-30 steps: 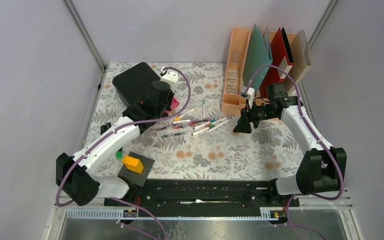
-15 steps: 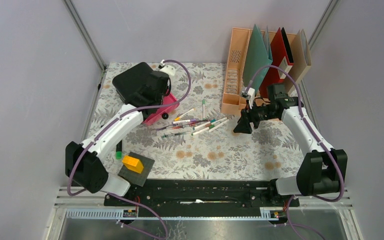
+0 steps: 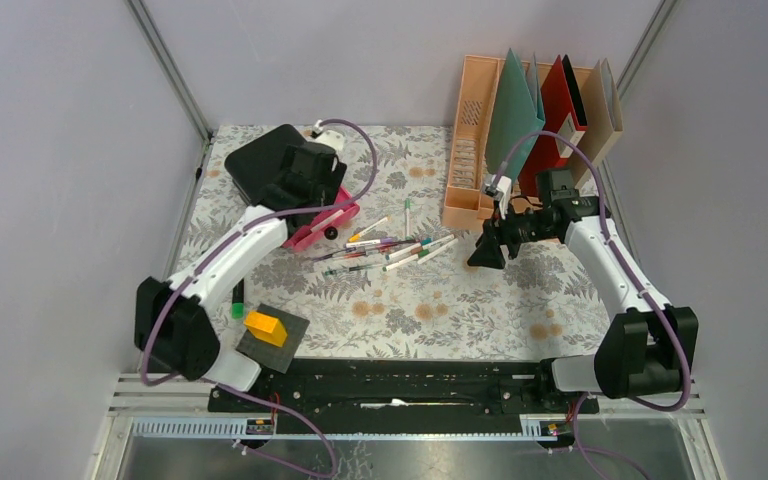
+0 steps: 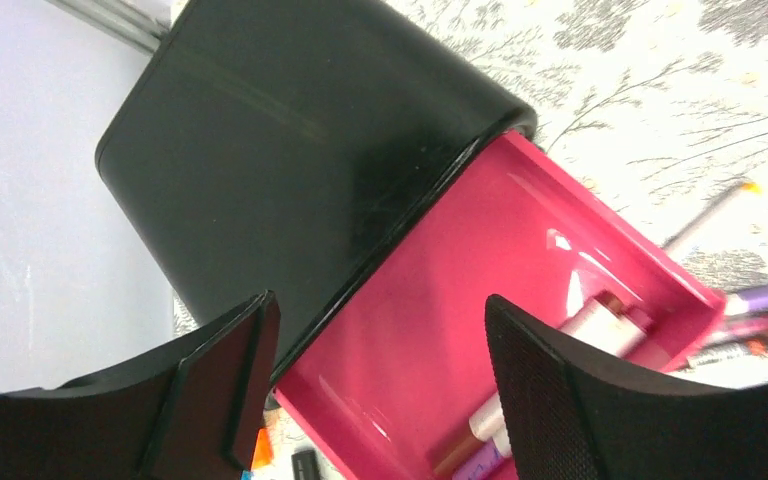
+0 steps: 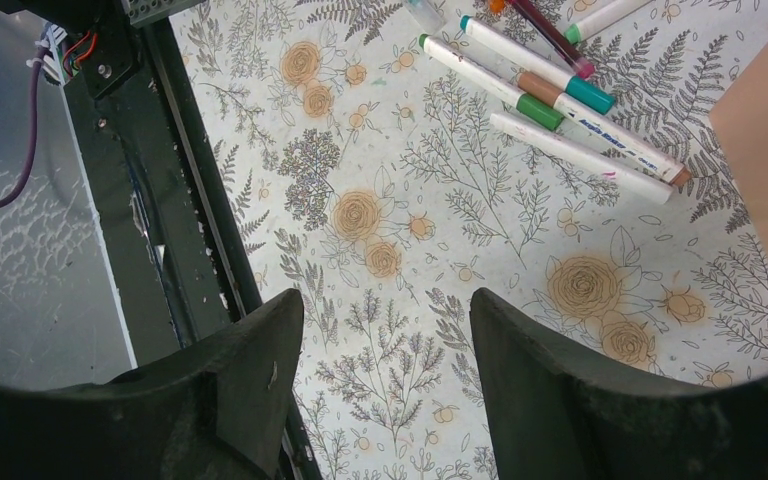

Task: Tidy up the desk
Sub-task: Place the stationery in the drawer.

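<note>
My left gripper [image 4: 374, 335], spread, hangs above the pink drawer [image 4: 480, 265] holding what look like markers [image 4: 600, 325]; my right gripper [image 5: 387, 315], also spread, hovers over the worktop [image 5: 380, 200]

place: lab test cell | shown by: desk [image 3: 480, 320] boxed in grey walls [image 3: 60, 150] — aluminium posts [image 3: 170, 70]

Glossy pink plastic drawer [image 4: 480, 290], glossy black box [image 4: 290, 130] — cloth-covered desk [image 5: 440, 300] matt.
</note>
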{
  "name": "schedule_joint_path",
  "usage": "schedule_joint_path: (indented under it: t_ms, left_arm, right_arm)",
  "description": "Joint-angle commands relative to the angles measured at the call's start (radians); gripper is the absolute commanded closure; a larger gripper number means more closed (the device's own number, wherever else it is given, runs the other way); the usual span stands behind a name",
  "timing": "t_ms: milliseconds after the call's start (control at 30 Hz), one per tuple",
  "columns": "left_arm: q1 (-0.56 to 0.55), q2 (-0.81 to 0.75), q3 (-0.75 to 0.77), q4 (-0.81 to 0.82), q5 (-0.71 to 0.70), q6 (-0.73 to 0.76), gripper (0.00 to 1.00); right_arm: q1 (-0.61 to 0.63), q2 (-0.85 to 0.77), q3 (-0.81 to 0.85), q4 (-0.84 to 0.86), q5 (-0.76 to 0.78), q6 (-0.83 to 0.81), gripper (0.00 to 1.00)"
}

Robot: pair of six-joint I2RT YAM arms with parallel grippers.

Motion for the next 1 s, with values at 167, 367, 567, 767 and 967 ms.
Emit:
schedule_joint_path:
  t_ms: [167,367,567,767,967]
  left_arm:
    - [0.016,-0.394,-0.268,0.271,0.491,-0.299,0.01]
    - [0.018,-0.49,-0.455,0.475,0.838,-0.466,0.01]
    - [0.018,-0.448,-0.483,0.511,1.002,-0.529,0.01]
    - [-0.044,-0.373,-0.488,0.542,1.028,-0.56,0.01]
    - [-0.205,-0.279,-0.43,0.458,0.81,-0.446,0.01]
  right_arm:
    - [0.01,-0.049,-0.014,0.003,-0.006,-0.054,0.31]
    - [0.01,-0.05,-0.02,0.002,-0.009,-0.068,0.31]
    - [0.009,-0.044,-0.018,0.002,-0.004,-0.072,0.31]
    - [0.01,-0.038,-0.02,0.002,-0.008,-0.073,0.31]
    - [0.009,-0.035,-0.02,-0.001,-0.001,-0.076,0.31]
